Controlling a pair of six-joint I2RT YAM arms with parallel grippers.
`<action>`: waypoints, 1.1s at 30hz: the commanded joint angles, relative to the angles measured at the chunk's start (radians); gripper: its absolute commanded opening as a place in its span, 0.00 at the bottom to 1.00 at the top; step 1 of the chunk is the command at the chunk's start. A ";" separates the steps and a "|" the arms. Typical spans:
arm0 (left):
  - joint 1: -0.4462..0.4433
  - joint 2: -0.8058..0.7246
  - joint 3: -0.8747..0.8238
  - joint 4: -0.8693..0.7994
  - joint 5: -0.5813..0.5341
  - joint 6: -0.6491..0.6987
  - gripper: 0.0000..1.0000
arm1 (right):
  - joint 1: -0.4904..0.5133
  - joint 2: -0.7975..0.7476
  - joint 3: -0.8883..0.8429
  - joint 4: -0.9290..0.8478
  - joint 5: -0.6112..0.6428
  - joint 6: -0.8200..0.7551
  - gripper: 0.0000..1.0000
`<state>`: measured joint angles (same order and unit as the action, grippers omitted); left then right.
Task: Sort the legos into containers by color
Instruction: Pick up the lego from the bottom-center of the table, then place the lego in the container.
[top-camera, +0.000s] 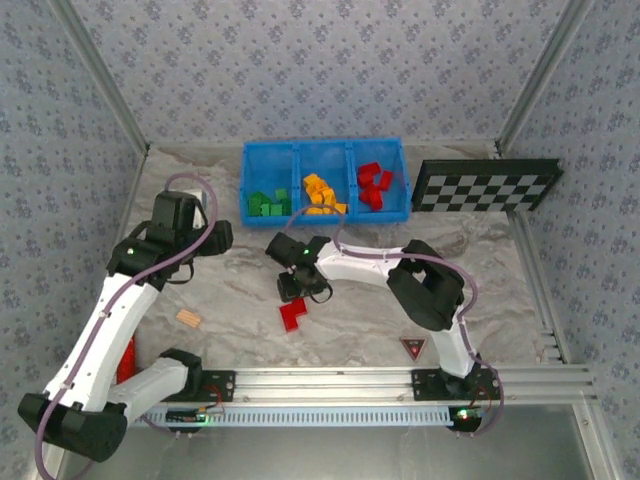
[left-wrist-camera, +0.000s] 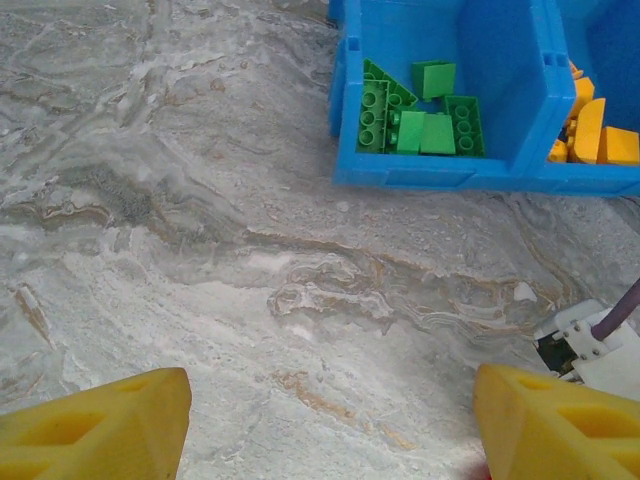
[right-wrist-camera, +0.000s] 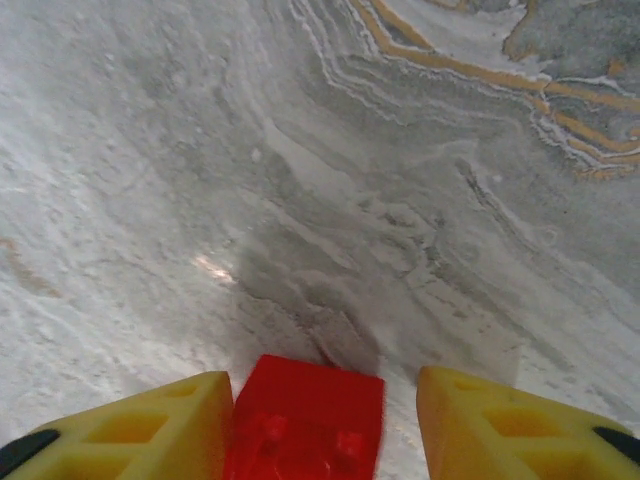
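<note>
The blue bin (top-camera: 325, 215) stands at the back, with green legos (top-camera: 268, 203) in its left compartment, orange-yellow ones (top-camera: 320, 195) in the middle and red ones (top-camera: 375, 185) on the right. A loose red lego (top-camera: 293, 316) lies on the table. My right gripper (top-camera: 296, 288) is low over it and open. In the right wrist view the red lego (right-wrist-camera: 305, 415) touches the left finger, with a gap to the right finger (right-wrist-camera: 500, 425). My left gripper (top-camera: 215, 237) hangs open over bare table, short of the bin (left-wrist-camera: 440, 170) and its green legos (left-wrist-camera: 420, 115).
A tan block (top-camera: 188, 319) lies front left. A long red object (top-camera: 125, 360) shows partly behind the left arm. A checkerboard (top-camera: 487, 186) sits right of the bin, and a red triangle marker (top-camera: 413, 347) near the right arm's base. Metal frame rails border the table.
</note>
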<state>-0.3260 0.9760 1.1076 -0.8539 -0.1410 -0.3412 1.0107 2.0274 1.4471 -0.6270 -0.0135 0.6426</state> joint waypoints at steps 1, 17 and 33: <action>0.013 -0.018 -0.001 -0.015 0.023 0.010 0.75 | 0.010 0.032 0.039 -0.100 0.054 -0.006 0.45; 0.025 -0.025 -0.005 -0.001 0.031 0.015 0.75 | -0.148 -0.093 0.081 -0.295 0.291 -0.263 0.22; 0.027 0.017 0.054 -0.030 -0.010 0.032 0.75 | -0.531 -0.063 0.238 0.018 0.517 -0.635 0.21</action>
<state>-0.3073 0.9878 1.1065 -0.8692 -0.1310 -0.3290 0.4957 1.9026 1.6478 -0.7189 0.4408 0.1020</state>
